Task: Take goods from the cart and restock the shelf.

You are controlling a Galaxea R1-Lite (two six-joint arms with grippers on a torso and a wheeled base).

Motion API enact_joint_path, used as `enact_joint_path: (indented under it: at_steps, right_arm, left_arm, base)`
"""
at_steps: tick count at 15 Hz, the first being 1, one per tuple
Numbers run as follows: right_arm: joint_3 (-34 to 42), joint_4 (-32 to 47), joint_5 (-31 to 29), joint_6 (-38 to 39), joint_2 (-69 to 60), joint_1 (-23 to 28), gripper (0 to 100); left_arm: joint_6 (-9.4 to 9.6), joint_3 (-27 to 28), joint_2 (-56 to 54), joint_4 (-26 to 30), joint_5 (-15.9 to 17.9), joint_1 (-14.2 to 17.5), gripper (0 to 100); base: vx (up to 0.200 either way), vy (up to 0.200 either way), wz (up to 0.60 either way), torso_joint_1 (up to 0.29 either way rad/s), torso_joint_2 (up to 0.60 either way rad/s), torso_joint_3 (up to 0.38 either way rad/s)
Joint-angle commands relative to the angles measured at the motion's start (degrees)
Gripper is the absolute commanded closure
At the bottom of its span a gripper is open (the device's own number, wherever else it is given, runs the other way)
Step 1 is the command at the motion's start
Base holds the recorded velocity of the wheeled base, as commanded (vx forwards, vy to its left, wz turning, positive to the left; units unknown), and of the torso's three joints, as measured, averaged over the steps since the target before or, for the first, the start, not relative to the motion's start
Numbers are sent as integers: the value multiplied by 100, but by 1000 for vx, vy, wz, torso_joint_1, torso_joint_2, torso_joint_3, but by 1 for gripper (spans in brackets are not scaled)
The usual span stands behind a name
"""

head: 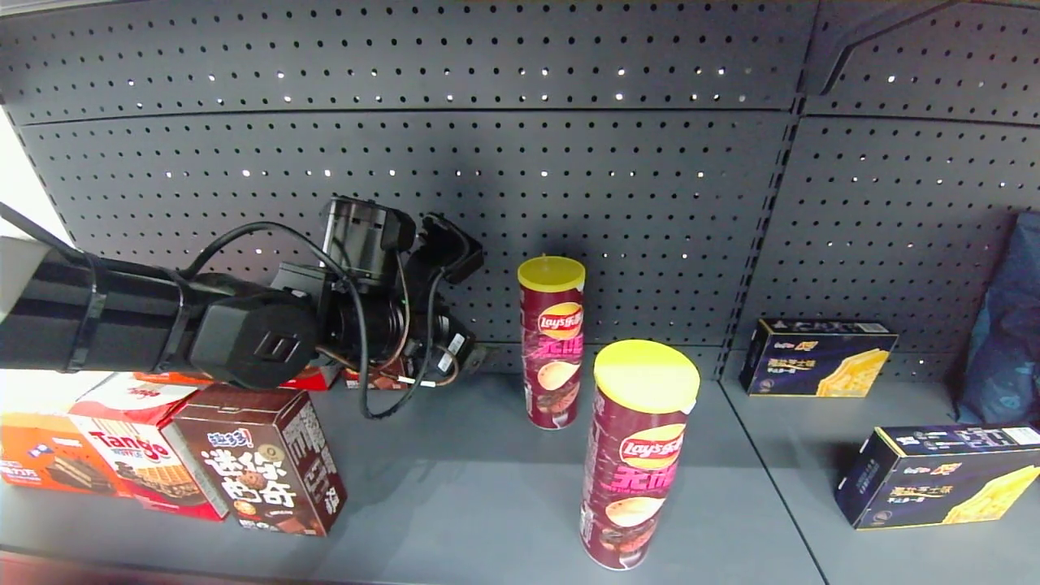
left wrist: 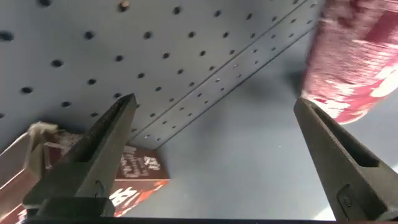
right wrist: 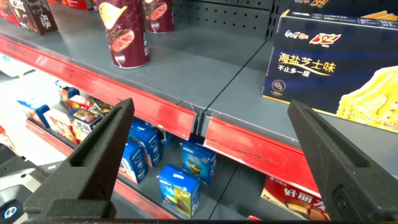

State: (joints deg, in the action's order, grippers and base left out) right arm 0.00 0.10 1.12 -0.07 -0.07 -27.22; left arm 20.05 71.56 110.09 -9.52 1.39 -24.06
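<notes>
Grey shelf [head: 455, 487]: left end effector [left wrist: 214, 102] spread empty beside rear can [head: 552, 341], right end effector [right wrist: 208, 106] spread empty out past the shelf's front edge; can is best cleared widely.

left arm [head: 122, 325] reached out level | left gripper [left wrist: 214, 102] — jaws stood wide apart | right gripper [right wrist: 211, 104] — jaws stood wide apart

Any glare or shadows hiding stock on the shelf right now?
Head view: glare whitens the left edge above the orange box; the left arm casts a shadow that darkens the pegboard, whose seams bow with lens distortion. Right wrist view: even light on the navy box; fingers dark.
</notes>
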Motion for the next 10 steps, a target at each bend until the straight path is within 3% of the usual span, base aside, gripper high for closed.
enact_joint_path:
  at_steps: [1, 5, 10]
  right_arm:
    - [0, -1, 2, -1, 7, -2, 0]
    - [0, -1, 2, -1, 7, -2, 0]
    - [0, -1, 2, -1, 7, -2, 0]
  left_arm:
    - [-1, 7, 47, 3, -16, -55, 0]
    - [-10, -19, 197, -6, -227, -151, 0]
    - [-28, 7, 355, -15, -262, -257, 0]
  base:
    - [0, 0, 0, 0, 0, 0]
    - [0, 0, 0, 0, 0, 0]
    - [0, 0, 0, 0, 0, 0]
